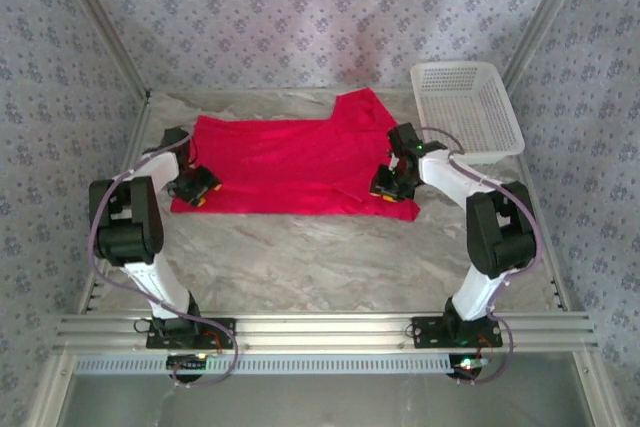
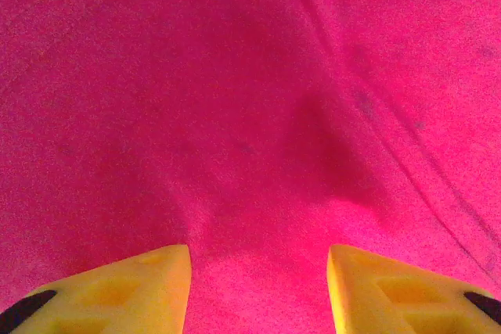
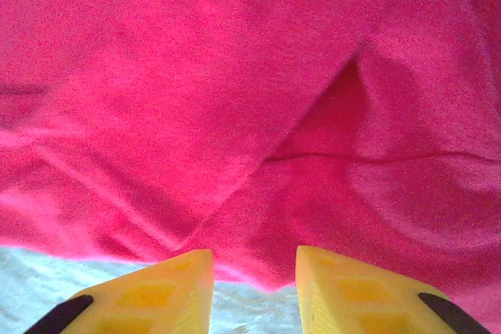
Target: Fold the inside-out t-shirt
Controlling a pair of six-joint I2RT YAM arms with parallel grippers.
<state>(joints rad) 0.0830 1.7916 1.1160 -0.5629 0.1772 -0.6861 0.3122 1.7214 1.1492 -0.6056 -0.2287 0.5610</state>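
While the red t-shirt point(image 1: 290, 162) lies spread on the table point(image 1: 320, 257), the left gripper point(image 2: 258, 252) and right gripper point(image 3: 254, 252) hang over its ends, fingers parted, holding nothing.

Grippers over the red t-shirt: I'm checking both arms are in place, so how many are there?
2. The left gripper sits at the left edge of the red t-shirt; the right gripper at its near right corner.

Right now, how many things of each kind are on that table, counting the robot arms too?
Red t-shirt: 1
White basket: 1
Robot arms: 2
Total: 4
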